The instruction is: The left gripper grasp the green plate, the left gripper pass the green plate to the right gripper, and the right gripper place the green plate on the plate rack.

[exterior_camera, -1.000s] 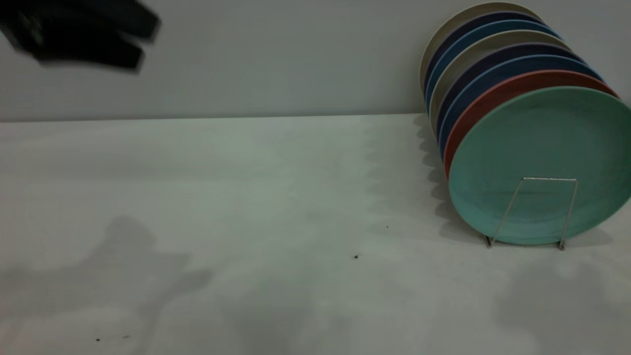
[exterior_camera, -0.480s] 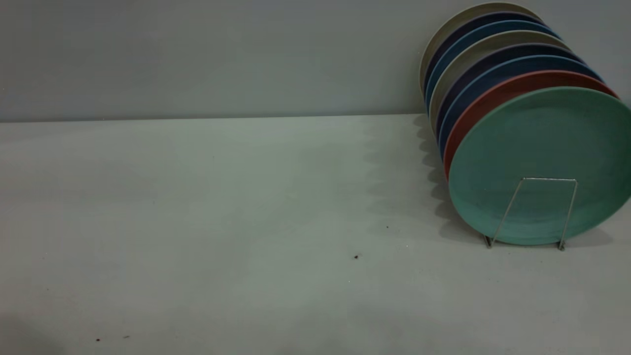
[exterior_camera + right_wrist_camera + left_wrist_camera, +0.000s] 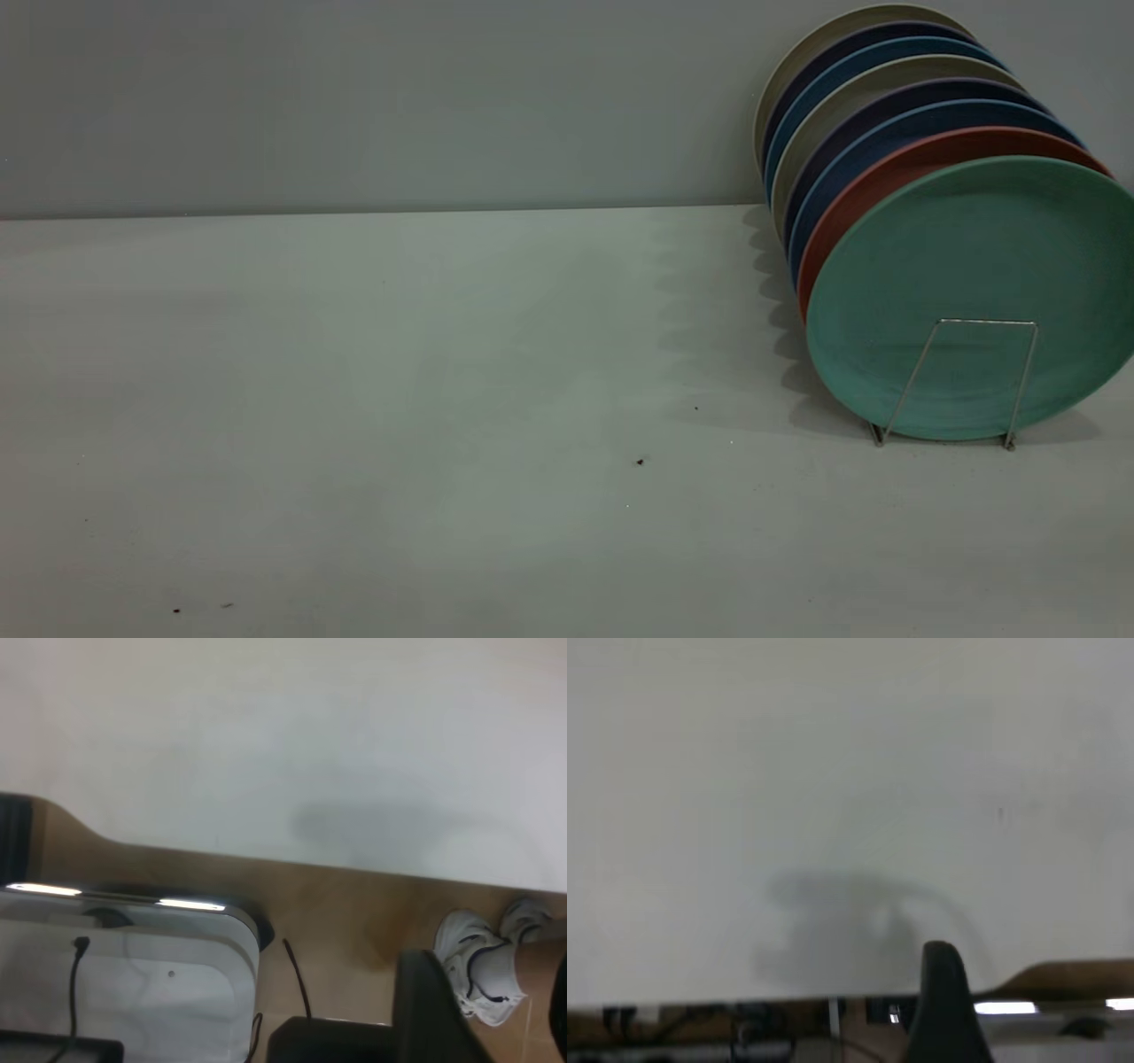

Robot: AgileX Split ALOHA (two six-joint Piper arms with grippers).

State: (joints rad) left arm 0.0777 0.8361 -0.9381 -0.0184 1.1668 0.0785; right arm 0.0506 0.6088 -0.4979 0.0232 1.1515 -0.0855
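The green plate (image 3: pixel 974 266) stands upright at the front of the row in the plate rack (image 3: pixel 974 377), at the table's right; a wire loop of the rack crosses its lower face. Neither gripper shows in the exterior view. In the left wrist view, part of the left gripper (image 3: pixel 943 988) hangs over the table's edge, far from the plate, with nothing held in sight. In the right wrist view, the right gripper (image 3: pixel 500 1019) is open and empty, out past the table's edge above the floor.
Behind the green plate stand a salmon plate (image 3: pixel 873 177), several blue plates (image 3: pixel 850 71) and beige ones. The white table (image 3: pixel 399 399) stretches left of the rack. On the floor are a white case (image 3: pixel 133 983) and a person's shoes (image 3: pixel 478 970).
The black arm at the exterior view's upper left one second ago has left the view, and its shadow on the table is gone. The plates have not moved.
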